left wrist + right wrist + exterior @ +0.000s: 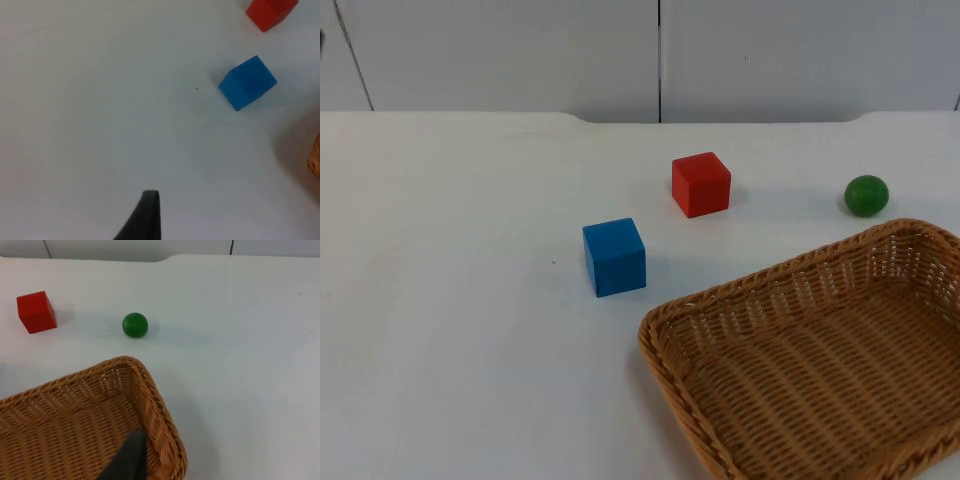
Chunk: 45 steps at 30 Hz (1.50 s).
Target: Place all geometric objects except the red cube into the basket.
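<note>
A blue cube (614,257) (247,82) sits near the middle of the white table. Behind it and to the right stands a red cube (701,184) (270,12) (36,311). A green ball (866,195) (135,324) lies at the far right, just beyond the back corner of the wicker basket (770,272) (150,385) (316,155). Nothing lies in the part of the basket that I can see. My left gripper (147,215) hangs over bare table, well short of the blue cube. My right gripper (131,455) is above the basket's corner, with the ball ahead of it.
The grey partition wall (660,55) closes the table at the back. The basket takes up the front right of the table. Open white surface stretches across the left half and along the back.
</note>
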Each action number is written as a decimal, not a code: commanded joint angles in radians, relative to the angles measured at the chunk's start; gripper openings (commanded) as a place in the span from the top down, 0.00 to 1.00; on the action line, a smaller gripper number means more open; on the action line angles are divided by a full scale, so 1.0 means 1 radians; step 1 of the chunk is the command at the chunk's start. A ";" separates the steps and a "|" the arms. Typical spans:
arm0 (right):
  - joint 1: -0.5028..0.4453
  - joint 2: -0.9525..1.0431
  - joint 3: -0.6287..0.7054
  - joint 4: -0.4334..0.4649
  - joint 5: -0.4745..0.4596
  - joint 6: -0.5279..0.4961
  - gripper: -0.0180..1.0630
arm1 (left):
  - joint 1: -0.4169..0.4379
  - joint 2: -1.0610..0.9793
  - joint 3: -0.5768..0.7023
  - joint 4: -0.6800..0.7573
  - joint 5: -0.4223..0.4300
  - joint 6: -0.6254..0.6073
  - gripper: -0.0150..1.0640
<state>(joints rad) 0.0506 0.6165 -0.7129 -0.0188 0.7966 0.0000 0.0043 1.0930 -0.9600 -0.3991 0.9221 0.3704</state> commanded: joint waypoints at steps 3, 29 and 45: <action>-0.009 0.002 -0.008 -0.002 -0.016 -0.016 0.01 | -0.065 0.161 -0.074 -0.020 -0.020 0.053 0.18; -0.009 0.002 -0.008 -0.004 -0.036 -0.016 0.01 | -0.394 0.970 -0.547 0.175 -0.145 -0.318 0.18; -0.009 0.002 -0.008 -0.013 -0.053 -0.016 0.01 | -0.483 1.191 -0.761 0.368 -0.052 -0.249 0.18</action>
<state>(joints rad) 0.0506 0.6165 -0.7129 -0.0225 0.7609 0.0000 -0.4656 2.2733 -1.7131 -0.0842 0.8576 0.0758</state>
